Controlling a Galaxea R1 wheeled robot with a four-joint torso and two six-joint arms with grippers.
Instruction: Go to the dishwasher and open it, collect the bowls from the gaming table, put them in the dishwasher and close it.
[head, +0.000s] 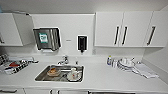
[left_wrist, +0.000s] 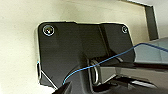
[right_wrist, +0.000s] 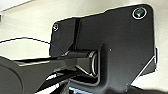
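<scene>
Dishwasher (head: 110, 93): probably dark strip under counter (head: 105, 77) edge, right of sink (head: 60, 73); hard to confirm. Step judged: approach, open door. Advice: centre on front, find bar handle, leave room for door swing. Claw state: cannot tell, either arm. White counter, dishes in sink, plates (head: 125, 63) stacked right, wall cabinets (head: 123, 28) above.

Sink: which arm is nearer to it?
Left, probably: the sink lies left of the head view's middle, on the left arm's side, away from the right's. Arm positions cannot be told.
</scene>
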